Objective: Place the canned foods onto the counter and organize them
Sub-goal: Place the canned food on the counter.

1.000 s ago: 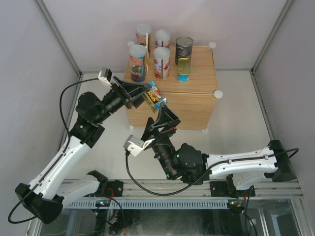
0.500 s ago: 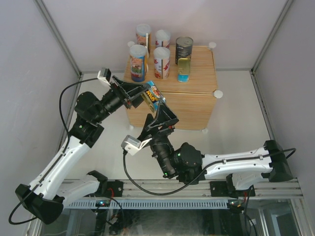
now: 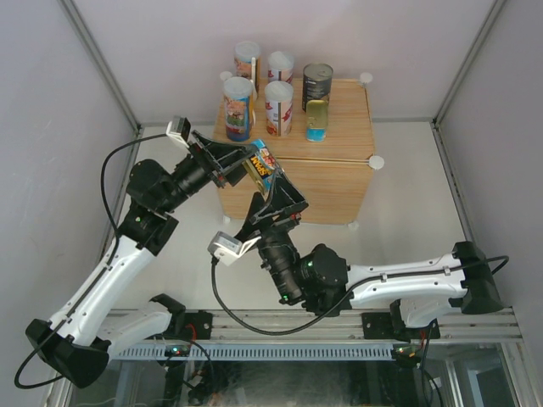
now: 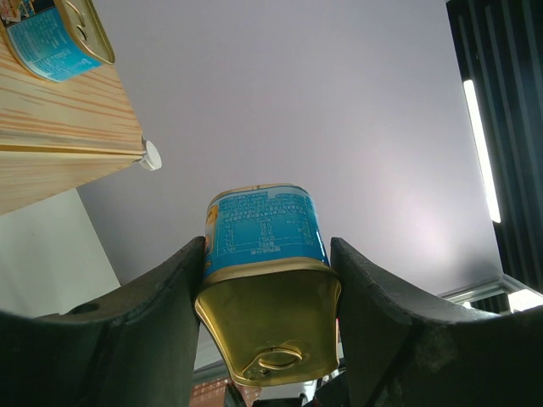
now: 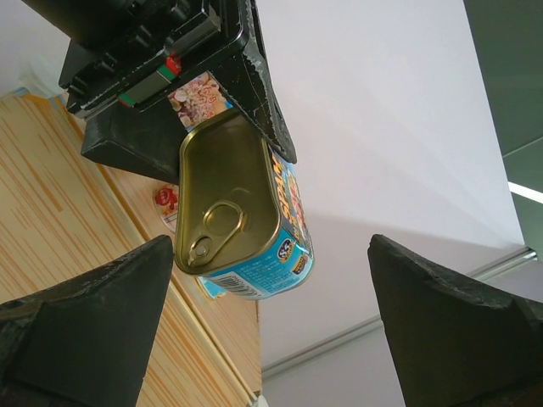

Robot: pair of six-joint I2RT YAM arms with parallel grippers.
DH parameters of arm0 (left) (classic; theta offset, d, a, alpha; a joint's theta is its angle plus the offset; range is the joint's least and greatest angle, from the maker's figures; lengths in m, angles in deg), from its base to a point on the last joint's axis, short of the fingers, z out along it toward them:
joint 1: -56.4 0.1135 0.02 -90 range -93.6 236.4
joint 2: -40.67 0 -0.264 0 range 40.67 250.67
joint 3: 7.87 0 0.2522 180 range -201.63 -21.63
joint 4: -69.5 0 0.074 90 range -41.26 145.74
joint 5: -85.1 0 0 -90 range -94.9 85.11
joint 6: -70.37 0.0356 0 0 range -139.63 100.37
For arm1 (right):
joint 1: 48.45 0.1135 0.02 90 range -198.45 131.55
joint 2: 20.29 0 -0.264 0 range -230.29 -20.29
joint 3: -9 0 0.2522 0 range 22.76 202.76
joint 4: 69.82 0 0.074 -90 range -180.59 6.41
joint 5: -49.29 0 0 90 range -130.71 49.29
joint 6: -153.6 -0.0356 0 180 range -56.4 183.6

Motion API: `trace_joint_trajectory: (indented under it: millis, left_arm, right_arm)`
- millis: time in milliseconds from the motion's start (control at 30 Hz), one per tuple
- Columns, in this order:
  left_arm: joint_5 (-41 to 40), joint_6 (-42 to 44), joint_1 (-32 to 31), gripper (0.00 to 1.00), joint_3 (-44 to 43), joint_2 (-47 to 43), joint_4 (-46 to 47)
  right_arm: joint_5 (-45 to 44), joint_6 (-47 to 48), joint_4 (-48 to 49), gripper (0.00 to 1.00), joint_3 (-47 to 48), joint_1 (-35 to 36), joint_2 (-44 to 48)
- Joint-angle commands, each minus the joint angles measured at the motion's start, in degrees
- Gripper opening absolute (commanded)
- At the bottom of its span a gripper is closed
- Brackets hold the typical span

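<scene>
Tin point(image 3: 264, 164) gripped in left claw point(image 3: 251, 161), in the air by front edge of counter point(image 3: 346, 127); right claw point(image 3: 277, 197) gaping, empty, just below; best to level tin, then lower flat onto bare wood beside standing cans point(image 3: 254, 106) before letting go.

Bright even light, sharp, faint shadows

White arms point(image 3: 102, 284), black joints point(image 3: 318, 275), black left pincer point(image 4: 267, 254), right pincer point(image 5: 267, 254), looping black cables point(image 3: 106, 178).

Left gripper point(image 4: 267, 246) tight, right gripper point(image 5: 270, 244) wide
</scene>
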Motion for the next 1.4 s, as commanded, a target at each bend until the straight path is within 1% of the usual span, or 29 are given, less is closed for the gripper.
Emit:
trace_joint_trajectory:
  millis: [0, 500, 900, 1067, 1367]
  left_arm:
    - [0.5, -1.8, 0.3, 0.00, -2.0, -1.8, 5.9]
    - [0.6, -2.2, 0.3, 0.00, -1.7, -2.0, 6.0]
    - [0.4, -2.2, 0.3, 0.00, -1.6, -1.6, 6.2]
    - [0.5, -2.3, 0.3, 0.00, -1.6, -1.5, 6.2]
    - [0.3, -2.2, 0.3, 0.00, -1.8, -1.2, 6.3]
  right_arm:
    - [1.4, -2.1, -0.5, 0.97, 0.2, -1.3, 0.4]
    - [6.4, -5.9, -4.2, 0.95, 0.2, -6.2, -0.8]
    - [8.8, -7.6, -7.0, 0.89, 0.2, -8.3, -1.3]
    - [9.4, -8.4, -8.7, 0.85, 0.3, -9.2, -1.3]
    - [10.6, -8.5, -8.8, 0.80, 0.2, -10.1, -1.7]
